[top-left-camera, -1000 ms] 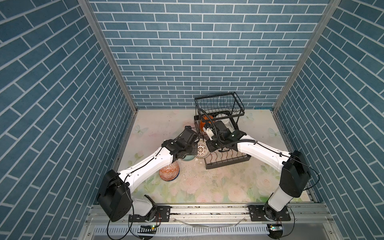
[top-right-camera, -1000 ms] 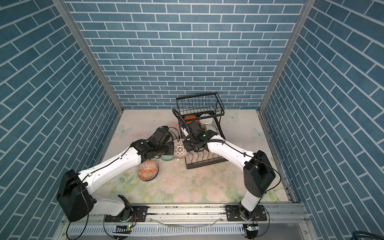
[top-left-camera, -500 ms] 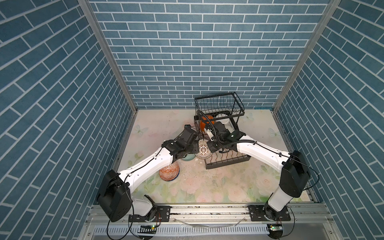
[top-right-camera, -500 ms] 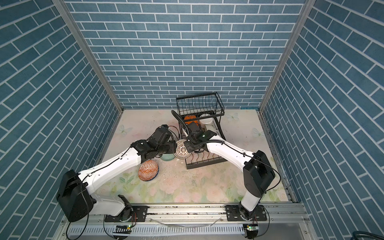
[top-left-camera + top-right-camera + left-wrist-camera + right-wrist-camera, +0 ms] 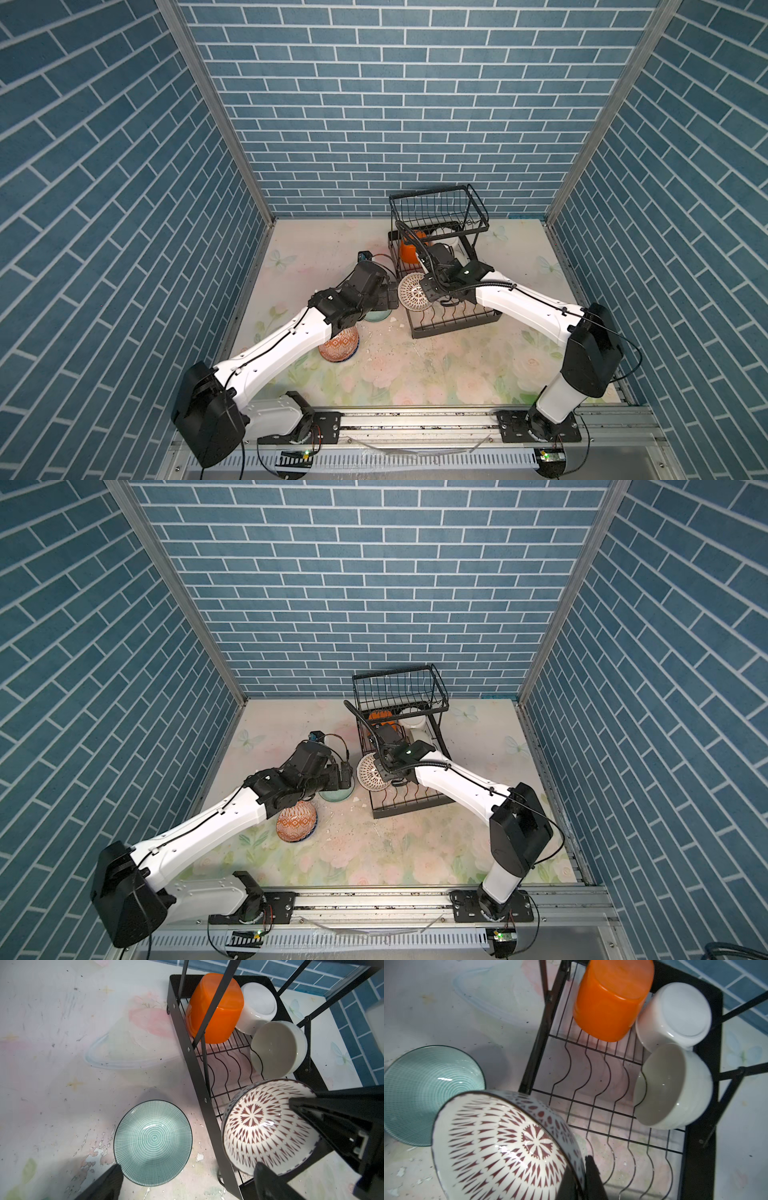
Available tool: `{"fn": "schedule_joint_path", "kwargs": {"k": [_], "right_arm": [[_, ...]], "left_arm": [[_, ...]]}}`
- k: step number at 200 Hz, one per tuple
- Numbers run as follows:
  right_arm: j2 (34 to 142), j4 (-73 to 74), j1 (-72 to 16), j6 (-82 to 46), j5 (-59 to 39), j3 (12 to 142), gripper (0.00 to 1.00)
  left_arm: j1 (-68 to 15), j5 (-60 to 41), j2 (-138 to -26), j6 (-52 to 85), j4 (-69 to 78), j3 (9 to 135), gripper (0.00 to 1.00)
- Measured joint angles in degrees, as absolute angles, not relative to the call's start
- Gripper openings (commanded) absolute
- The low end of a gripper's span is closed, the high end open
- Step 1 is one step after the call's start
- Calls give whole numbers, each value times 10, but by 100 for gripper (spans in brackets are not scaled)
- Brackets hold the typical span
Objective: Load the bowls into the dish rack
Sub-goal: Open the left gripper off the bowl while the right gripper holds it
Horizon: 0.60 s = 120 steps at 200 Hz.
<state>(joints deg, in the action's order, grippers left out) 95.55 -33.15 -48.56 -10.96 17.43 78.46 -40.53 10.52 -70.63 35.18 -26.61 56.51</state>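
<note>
Since the earlier frame the left gripper (image 5: 390, 296) has let go of the patterned bowl (image 5: 412, 291) and is standing wide open beside it. In both top views the two arms are reaching inward over the flowered table (image 5: 415, 365), between blue brick walls (image 5: 374, 104).

In the left wrist view the green bowl (image 5: 152, 1139) is lying left of the dish rack (image 5: 193, 1064).

In the right wrist view the right gripper (image 5: 583, 1178) is pinching the patterned bowl's rim over the rack's near left edge.

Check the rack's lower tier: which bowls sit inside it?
On the dish rack base: an orange bowl and a white bowl, both overturned, plus a cream bowl on its side. The patterned bowl hides the near corner.
</note>
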Motion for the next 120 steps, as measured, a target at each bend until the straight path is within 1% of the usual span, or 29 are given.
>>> {"fn": "schedule_joint_path", "kwargs": {"k": [67,120], "right_arm": [[956,-338,-487,-70,313,784,0],[973,-322,-495,-39,393,780,0]], "left_arm": [[-402,136,-652,352,-267,536,100],[-391,141,-635,353,-267,517,100]]}}
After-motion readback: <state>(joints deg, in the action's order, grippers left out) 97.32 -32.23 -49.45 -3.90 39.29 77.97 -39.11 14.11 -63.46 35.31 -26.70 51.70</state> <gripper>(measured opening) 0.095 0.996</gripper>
